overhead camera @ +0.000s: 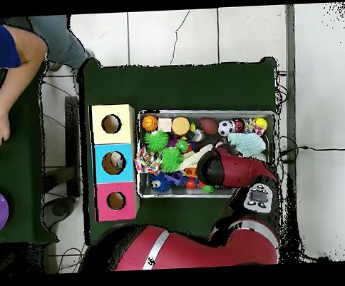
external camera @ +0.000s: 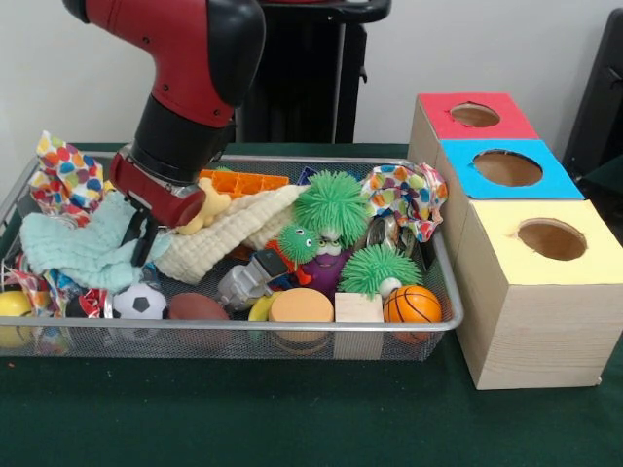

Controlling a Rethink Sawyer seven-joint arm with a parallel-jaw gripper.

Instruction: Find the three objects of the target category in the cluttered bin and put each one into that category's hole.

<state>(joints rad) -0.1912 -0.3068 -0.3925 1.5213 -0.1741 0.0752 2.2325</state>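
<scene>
None of the three targets could be seen through the hole (external camera: 475, 115) of the red-topped box (overhead camera: 116, 201), which looked empty from overhead, so the sorting seemed hardly begun. That box stood at the row's end nearest the tabletop's robot-side edge. Beside the boxes, the bin (external camera: 443, 282) was crowded with toys and cloths. Low over it, the end effector (external camera: 148, 236) sat among pale cloths (external camera: 88, 251); whether it was apart or together I cannot tell.

3 wooden boxes (external camera: 526, 243), 1 bin (external camera: 292, 336), 3 green spiky balls (external camera: 332, 204), approx.
</scene>
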